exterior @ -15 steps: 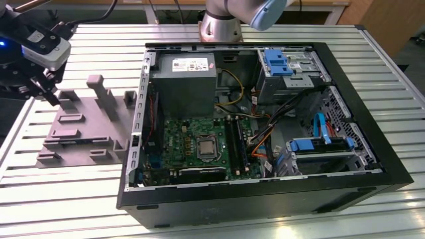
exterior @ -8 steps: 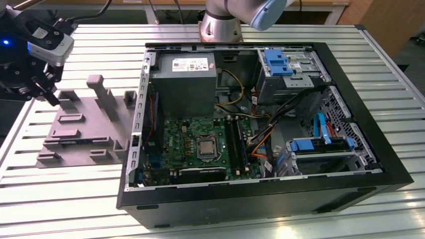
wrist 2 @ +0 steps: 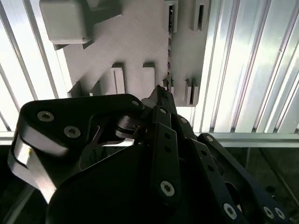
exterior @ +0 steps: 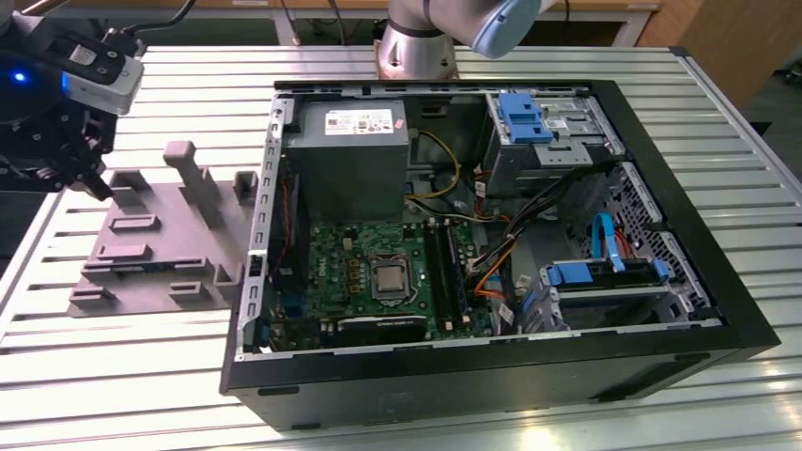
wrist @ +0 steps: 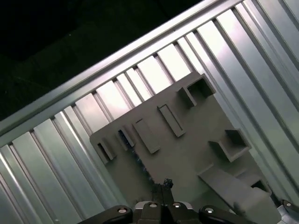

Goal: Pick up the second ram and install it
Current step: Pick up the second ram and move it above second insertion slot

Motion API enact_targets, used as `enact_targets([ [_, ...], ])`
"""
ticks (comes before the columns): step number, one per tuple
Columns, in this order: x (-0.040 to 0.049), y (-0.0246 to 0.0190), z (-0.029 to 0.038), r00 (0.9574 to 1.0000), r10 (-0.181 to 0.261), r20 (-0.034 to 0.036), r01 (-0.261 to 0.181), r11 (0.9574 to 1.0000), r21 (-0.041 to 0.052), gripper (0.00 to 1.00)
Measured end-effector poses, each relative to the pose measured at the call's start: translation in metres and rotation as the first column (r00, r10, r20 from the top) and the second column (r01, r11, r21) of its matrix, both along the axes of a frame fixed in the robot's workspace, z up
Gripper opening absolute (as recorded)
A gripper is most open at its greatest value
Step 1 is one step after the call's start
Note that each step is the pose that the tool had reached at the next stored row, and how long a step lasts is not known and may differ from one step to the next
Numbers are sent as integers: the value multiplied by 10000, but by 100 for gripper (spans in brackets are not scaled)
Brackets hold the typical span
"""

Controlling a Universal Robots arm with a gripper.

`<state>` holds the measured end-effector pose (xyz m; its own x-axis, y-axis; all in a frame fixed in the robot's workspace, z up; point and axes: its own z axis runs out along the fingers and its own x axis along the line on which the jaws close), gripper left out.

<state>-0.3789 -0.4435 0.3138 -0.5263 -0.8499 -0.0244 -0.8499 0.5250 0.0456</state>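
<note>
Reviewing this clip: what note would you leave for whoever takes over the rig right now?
Gripper: at the grey holder, which lies to the exterior view's left of the open computer case. Its tip is above one end of the memory stick; it does not have hold of the stick.
Memory stick: on edge in the holder, not lifted out.
Done: the arm is above the stick.
Left: the stick is not yet picked up, nor seated in the black slots on the board inside the case.
</note>
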Motion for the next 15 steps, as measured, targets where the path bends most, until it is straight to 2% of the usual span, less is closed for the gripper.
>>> enact_targets([
  [4,0,0,-3,9973,734,0,-734,9973,0,11],
  [8,0,0,-6,9895,1448,-1,-1448,9895,0,11],
  [11,0,0,-8,9799,1996,-2,-1996,9799,0,11],
  [15,0,0,-13,9627,2707,0,-2707,9627,0,11],
])
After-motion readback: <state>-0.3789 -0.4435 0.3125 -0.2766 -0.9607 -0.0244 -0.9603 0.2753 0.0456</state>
